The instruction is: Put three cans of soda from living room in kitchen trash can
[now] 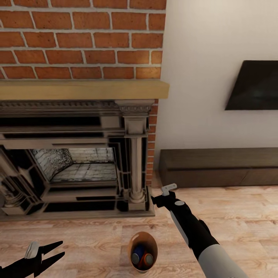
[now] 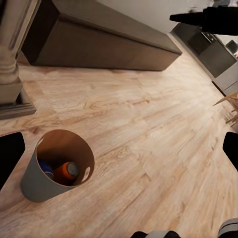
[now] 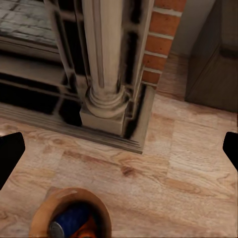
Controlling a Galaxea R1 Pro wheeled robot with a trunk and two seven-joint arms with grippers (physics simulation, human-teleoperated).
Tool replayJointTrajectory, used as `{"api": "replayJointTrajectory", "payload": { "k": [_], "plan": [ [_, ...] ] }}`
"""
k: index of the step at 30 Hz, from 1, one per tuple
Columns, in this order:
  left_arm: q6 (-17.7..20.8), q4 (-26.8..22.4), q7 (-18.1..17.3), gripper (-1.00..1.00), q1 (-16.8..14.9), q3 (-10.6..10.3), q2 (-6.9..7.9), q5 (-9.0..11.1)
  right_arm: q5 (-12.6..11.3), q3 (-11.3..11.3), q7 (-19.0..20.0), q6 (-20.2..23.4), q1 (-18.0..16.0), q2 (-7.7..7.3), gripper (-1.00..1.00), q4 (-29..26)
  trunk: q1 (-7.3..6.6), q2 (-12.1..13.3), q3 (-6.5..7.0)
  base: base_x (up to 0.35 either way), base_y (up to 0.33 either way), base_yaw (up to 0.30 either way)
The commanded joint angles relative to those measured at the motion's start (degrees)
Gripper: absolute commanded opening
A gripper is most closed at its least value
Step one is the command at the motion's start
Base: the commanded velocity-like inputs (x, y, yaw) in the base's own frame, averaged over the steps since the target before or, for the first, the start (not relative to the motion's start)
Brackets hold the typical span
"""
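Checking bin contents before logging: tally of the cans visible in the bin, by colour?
Orange cans: 1
Blue cans: 1
Total visible: 2, both inside the bin; anything beneath them is hidden.

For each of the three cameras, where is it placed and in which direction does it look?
Head view: high on the robot, facing forward and down at the brick fireplace; both arms show, left gripper and right gripper.
Left wrist view: near the left gripper, looking down across the wood floor; the right arm shows above.
Right wrist view: near the right gripper, looking down at the fireplace column.
All three share the bin holding cans.
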Motion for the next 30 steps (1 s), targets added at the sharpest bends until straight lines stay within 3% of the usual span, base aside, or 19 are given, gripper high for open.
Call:
{"api": "replayJointTrajectory", "payload": {
  "k": [1, 4, 6, 8, 10, 13, 16, 18, 20, 24, 25, 30],
  "plan": [
    [0.0, 0.1, 0.0, 1.0, 0.0, 0.0, 0.0, 0.0, 0.0, -0.1, 0.0, 0.0, 0.0, -0.1, 1.0, 0.9, 0.0, 0.0, 0.02, 0.0, 0.0, 0.0],
    [-0.1, 0.6, 0.0, 1.0, 0.0, 0.2, 0.0, -0.1, 0.1, -1.0, -0.1, -0.1, 0.0, -1.42, 1.0, 4.4, 0.0, 0.0, 0.04, 0.0, 0.0, 0.0],
    [-0.1, 2.3, 0.0, 1.0, 0.0, 0.2, 0.05, -0.2, 0.1, -3.4, -0.1, -0.1, 0.0, -4.07, 1.0, 7.1, 0.0, 0.0, 0.05, 0.0, 0.0, 0.0],
    [-0.3, 5.2, 0.2, 1.0, 0.0, 0.2, 0.17, -0.3, 0.1, -7.2, -0.1, -0.2, 0.0, -7.01, 1.0, 13.1, 0.0, 0.0, 0.05, 0.0, 0.0, 0.0],
    [-0.4, 6.7, 3.7, 1.0, 0.0, 0.1, 0.22, -0.3, 0.2, -8.8, -0.2, -0.9, 0.0, -7.93, 1.0, 17.4, 0.0, 0.0, 0.05, 0.0, 0.0, 0.0],
    [-0.5, 10.5, 12.4, 1.0, 0.0, 0.1, 0.37, -0.4, 0.4, -10.8, -2.5, -7.9, 0.0, -9.98, 1.0, 28.7, 0.0, 0.0, 0.06, 0.0, 0.0, 0.0],
    [-0.6, 13.1, 16.5, 1.0, 0.1, 0.1, 0.44, -0.5, 0.4, -11.3, -6.2, -13.3, 0.0, -10.8, 1.0, 35.4, 0.0, 0.0, 0.06, 0.0, 0.0, 0.0],
    [-0.6, 16.3, 19.7, 1.0, 0.1, 0.0, 0.51, -0.6, 0.4, -11.5, -12.1, -20.8, 0.0, -12.15, 1.0, 42.8, 0.0, 0.0, 0.06, 0.0, 0.0, 0.0],
    [-0.6, 18.0, 20.8, 1.0, 0.1, 0.0, 0.74, -0.6, 0.4, -11.6, -15.1, -24.7, 0.0, -12.78, 1.0, 46.9, 0.0, 0.0, 0.06, 0.0, 0.0, 0.0],
    [-0.7, 20.5, 24.7, 1.0, 0.1, -0.2, 1.19, -0.7, 0.4, -11.7, -17.6, -27.5, 0.1, -13.27, 1.0, 50.8, 0.0, 0.0, 0.06, 0.0, 0.0, 0.0],
    [-0.7, 20.9, 26.3, 1.0, 0.1, -0.2, 1.23, -0.8, 0.4, -11.6, -17.8, -27.7, 0.3, -13.3, 1.0, 51.2, 0.0, 0.0, 0.06, 0.0, 0.0, 0.0],
    [-0.6, 22.9, 45.0, 1.0, 0.2, -0.5, 1.18, -1.6, 0.5, -11.6, -20.6, -28.6, 3.1, -13.39, 1.0, 52.5, 0.0, 0.0, 0.06, 0.0, 0.0, 0.0]
  ]
}}
